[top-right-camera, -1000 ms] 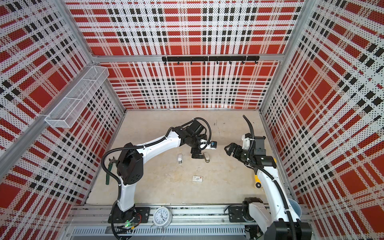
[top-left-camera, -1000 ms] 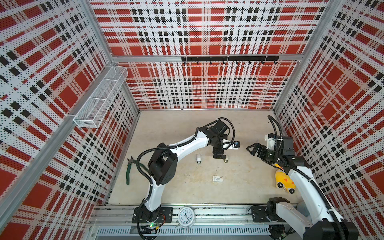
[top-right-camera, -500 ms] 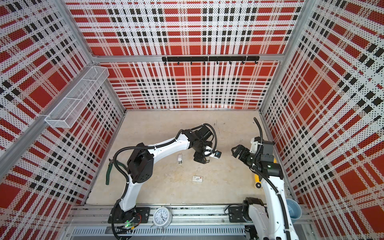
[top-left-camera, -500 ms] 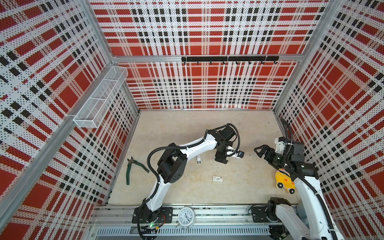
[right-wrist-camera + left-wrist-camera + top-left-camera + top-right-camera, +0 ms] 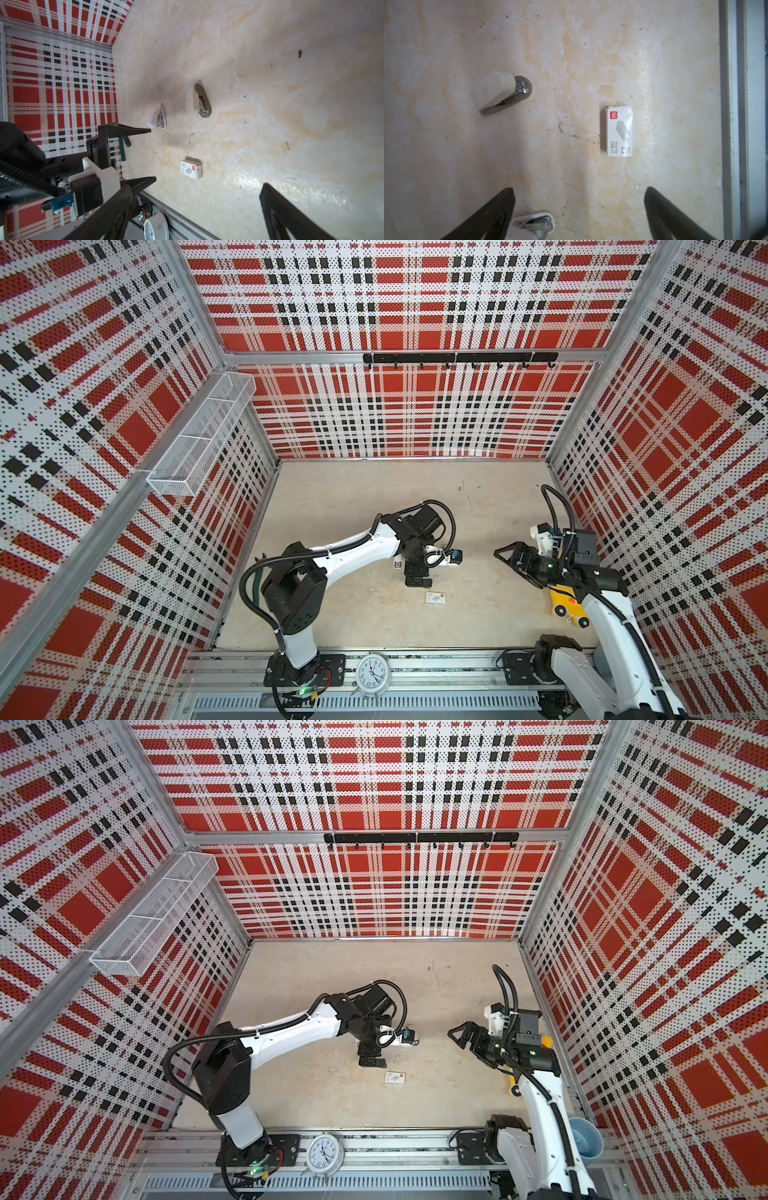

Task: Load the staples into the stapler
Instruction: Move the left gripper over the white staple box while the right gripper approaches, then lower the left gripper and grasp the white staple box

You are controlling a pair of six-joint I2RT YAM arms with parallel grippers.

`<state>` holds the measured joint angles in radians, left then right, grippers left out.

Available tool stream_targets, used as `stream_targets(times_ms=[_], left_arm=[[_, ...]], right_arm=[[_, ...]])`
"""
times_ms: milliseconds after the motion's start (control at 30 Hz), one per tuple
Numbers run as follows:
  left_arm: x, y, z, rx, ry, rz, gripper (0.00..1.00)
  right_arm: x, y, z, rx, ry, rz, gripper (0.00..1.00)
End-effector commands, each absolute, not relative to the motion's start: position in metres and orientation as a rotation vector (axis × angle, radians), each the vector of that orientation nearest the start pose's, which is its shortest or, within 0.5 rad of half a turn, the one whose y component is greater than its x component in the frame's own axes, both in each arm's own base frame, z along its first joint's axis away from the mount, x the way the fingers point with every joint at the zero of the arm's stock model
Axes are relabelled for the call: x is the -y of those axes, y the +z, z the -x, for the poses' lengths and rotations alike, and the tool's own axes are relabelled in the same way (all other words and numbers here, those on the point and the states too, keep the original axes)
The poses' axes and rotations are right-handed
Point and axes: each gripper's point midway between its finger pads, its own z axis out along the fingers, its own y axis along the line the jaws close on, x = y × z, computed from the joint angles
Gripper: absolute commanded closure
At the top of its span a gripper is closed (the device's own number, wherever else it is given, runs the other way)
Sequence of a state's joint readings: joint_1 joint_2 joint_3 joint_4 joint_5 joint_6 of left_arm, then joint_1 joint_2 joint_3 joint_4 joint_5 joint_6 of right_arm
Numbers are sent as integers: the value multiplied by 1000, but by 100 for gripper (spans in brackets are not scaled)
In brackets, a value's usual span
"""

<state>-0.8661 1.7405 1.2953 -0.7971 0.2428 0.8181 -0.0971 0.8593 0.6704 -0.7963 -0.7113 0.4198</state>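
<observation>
Change: left claw [image 5: 578,188] has swung forward over the staples [image 5: 537,223] | Staples: in white box on worktop [image 5: 571,62], near stapler [image 5: 504,93] | Claws: left and right claw [image 5: 505,553] both spread wide, empty | Reading: pickup pending, nothing loaded.

We see a counter [image 5: 446,155] with a pale, mottled, stone-like surface. It is scuffed and mostly matt, with a glossy sheen beside the box [image 5: 618,131]. The box looks like smooth white printed card, faintly shiny. The stapler [image 5: 500,91] has a smooth, matt white plastic top over a polished, bright metal base. A smaller white piece [image 5: 533,222] pairs white plastic with shiny metal too. The left hand [image 5: 578,190] has fingers [image 5: 492,212] of matt black plastic. The rail [image 5: 735,104] is dull grey metal. The basket [image 5: 199,435] is white-coated wire mesh.
</observation>
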Motion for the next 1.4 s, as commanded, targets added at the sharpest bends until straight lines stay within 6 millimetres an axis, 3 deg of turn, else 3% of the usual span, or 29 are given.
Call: stream_targets(times_ms=[0, 133, 367, 600, 733, 1200, 1367], left_arm=[[334, 86, -212, 2298, 558, 2575, 2], [342, 75, -210, 2358, 604, 2584, 6], [352, 64, -213, 2468, 648, 2582, 19], [350, 53, -190, 2373, 653, 2632, 21], [344, 48, -185, 2360, 616, 2640, 30], [342, 30, -188, 2417, 589, 2596, 38], [342, 21, -187, 2408, 572, 2580, 48]], right_arm=[[-116, 152, -217, -2487, 1153, -253, 2], [-135, 134, -213, -2519, 1229, -237, 5], [-141, 118, -212, -2479, 1295, -289, 7], [-141, 100, -214, -2527, 1293, -310, 7], [-141, 97, -218, -2527, 1294, -326, 8], [-141, 90, -221, -2535, 1296, -334, 10], [-138, 88, -220, -2550, 1263, -354, 11]])
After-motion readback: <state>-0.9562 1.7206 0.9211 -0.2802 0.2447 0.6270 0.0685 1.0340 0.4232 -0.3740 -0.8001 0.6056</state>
